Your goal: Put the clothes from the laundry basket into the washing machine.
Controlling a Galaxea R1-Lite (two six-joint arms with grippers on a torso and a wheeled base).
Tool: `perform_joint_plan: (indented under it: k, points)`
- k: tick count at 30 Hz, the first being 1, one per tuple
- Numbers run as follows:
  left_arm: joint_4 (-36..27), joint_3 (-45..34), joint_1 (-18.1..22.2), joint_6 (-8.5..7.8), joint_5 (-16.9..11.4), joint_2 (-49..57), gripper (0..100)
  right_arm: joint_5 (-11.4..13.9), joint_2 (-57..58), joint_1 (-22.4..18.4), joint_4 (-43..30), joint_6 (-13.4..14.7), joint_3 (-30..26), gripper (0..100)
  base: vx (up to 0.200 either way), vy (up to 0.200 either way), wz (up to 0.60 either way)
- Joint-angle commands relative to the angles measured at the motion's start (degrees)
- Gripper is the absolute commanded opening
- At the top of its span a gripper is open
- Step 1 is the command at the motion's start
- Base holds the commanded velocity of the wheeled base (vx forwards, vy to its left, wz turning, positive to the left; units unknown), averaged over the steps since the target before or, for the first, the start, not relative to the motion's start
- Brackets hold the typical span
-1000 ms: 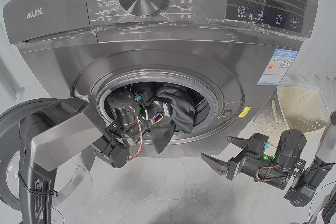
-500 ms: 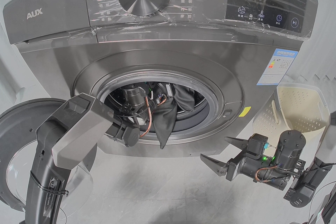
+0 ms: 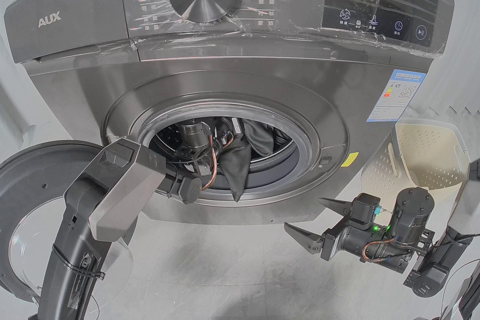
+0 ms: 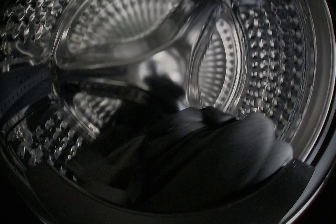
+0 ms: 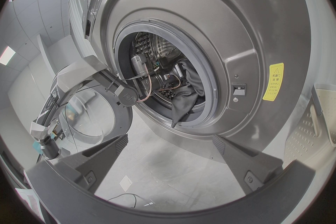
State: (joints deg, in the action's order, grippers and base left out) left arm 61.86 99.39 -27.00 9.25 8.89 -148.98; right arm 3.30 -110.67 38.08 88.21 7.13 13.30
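Right claw (image 3: 306,214) hung with its jaws spread wide and nothing in them, low in front of the washing machine (image 3: 225,61), next to the cream laundry basket (image 3: 430,151). My left claw (image 3: 232,128) was reached in through the open port, and I could not tell whether it gripped the dark garment (image 3: 239,161) or had let it go, since the cloth hid it. Most of that garment lay bunched on the floor of the drum (image 4: 140,25), but one tail drooped out over the door seal (image 3: 280,186). I judged that tail to be the risk: let go there, the cloth's own weight might drag it out onto the floor, or the door (image 3: 30,186) might pinch it. Pulling the arm out could also snag fabric on the copper wrist cable (image 3: 214,171).
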Motion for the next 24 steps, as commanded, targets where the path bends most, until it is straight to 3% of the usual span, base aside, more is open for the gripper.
perform_joint_plan:
  k: [1,4,11,22,23,24]
  points:
    - [-3.7,-6.8,-0.5,1.03,0.1,3.3,100,0.0,-0.3,0.1,0.0,0.1,0.0,100,0.0,0.0,0.0]
    - [-8.5,-12.0,-0.9,2.26,-0.7,6.8,100,0.0,-0.3,0.1,0.0,0.0,0.1,100,0.0,0.0,0.0]
    - [-14.2,-18.3,-1.5,2.0,-3.1,10.6,100,-0.1,-0.3,0.3,0.0,0.0,0.1,100,0.0,0.0,0.0]
    - [-14.5,-18.3,-2.4,1.29,-3.4,7.5,100,-0.1,-0.5,0.6,0.0,0.1,0.2,100,0.0,0.0,0.0]
    - [-14.5,-18.1,-2.4,1.29,-3.4,7.4,0,-0.1,-0.5,0.6,0.0,0.1,0.2,100,0.0,0.0,0.0]
    - [-14.3,-17.1,-2.4,1.38,-3.4,6.9,0,-0.1,-0.6,0.6,0.0,0.1,0.2,100,0.0,0.0,0.0]
